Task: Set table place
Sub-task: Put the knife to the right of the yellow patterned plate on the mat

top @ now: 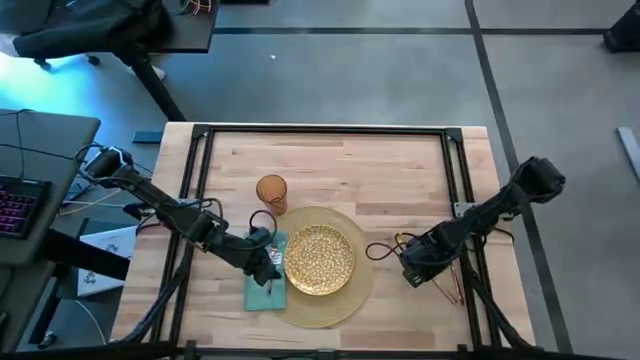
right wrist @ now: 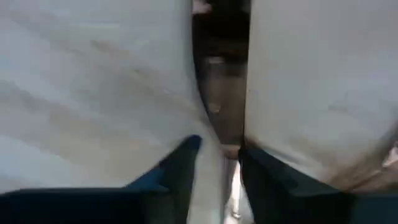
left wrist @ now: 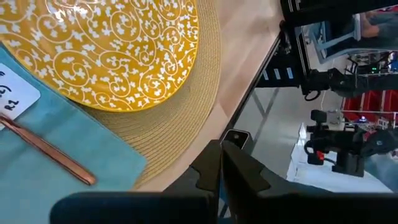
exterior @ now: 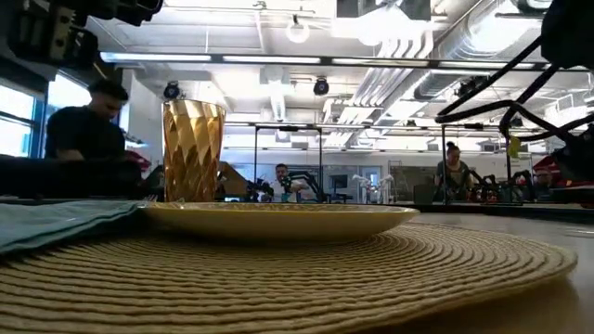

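Observation:
A gold patterned plate (top: pixel 318 260) sits on the round woven placemat (top: pixel 350 297). The teal napkin (top: pixel 260 292) lies along the placemat's left side, with a copper utensil (left wrist: pixel 46 152) resting on it. The amber tumbler (top: pixel 271 192) stands upright behind the napkin. My left gripper (left wrist: pixel 221 163) is shut with nothing in it and hovers over the napkin beside the plate. My right gripper (top: pixel 410 275) is low over the wood to the right of the placemat, its fingers slightly apart (right wrist: pixel 219 149). Thin copper cutlery (top: pixel 448 287) lies just to its right. My right gripper has a thin pale streak (right wrist: pixel 231 193) between its fingers, which point down close to the wood. The right wrist view is blurred, so I cannot tell whether the fingers touch it or what it is.
The black rail frame (top: pixel 465 200) runs along the table's right side, close to the cutlery. A grey desk with a keyboard (top: pixel 20 200) stands off the left edge. People sit in the room beyond the table (exterior: pixel 88 130). Bare wood lies behind the plate.

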Controlling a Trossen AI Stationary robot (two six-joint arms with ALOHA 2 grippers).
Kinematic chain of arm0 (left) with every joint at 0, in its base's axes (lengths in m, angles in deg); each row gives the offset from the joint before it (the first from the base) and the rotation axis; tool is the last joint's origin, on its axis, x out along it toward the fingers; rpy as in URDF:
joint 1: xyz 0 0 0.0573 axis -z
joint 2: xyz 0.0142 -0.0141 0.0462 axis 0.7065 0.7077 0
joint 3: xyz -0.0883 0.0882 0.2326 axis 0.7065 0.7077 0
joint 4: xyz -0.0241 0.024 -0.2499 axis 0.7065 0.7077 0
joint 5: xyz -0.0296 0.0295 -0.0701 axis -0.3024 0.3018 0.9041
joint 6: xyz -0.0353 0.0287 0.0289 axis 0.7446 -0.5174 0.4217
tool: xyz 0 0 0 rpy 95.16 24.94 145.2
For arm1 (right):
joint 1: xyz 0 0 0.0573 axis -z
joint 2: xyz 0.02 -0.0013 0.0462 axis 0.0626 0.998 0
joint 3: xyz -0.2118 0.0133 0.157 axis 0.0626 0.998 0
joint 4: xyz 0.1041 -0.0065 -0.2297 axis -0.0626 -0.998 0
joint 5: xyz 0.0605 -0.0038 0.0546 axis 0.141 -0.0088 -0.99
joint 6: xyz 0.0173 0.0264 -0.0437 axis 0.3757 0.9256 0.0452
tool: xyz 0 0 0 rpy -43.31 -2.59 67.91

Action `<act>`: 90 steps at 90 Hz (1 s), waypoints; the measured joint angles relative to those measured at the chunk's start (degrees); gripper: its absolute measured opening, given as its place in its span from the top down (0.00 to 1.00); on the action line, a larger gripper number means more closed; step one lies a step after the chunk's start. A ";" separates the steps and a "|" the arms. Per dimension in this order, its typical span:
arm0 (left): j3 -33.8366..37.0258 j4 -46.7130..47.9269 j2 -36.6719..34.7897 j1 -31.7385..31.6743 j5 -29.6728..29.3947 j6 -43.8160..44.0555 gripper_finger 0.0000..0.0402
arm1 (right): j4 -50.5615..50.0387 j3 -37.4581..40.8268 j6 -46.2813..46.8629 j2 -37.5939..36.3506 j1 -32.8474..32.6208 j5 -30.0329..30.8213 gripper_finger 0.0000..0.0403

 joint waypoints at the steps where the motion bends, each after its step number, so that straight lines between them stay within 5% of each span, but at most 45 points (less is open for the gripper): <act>1: 0.00 0.01 0.00 0.00 0.00 0.00 1.00 | 0.34 0.01 -0.20 0.14 0.02 -0.17 0.85; 8: 0.01 -0.02 0.00 0.00 0.06 0.02 1.00 | 2.78 0.06 -1.14 0.81 0.47 -0.97 0.96; 19: 0.02 0.01 0.00 0.00 0.08 0.01 1.00 | 3.84 0.10 -2.31 1.00 1.54 -1.39 0.99; 39: 0.02 0.06 0.00 0.00 0.20 0.01 1.00 | 6.71 -1.26 -9.97 0.87 3.76 0.00 1.00; 90: 0.02 0.04 0.00 0.00 1.52 -0.01 1.00 | 29.01 -1.39 -9.91 1.00 8.18 10.99 1.00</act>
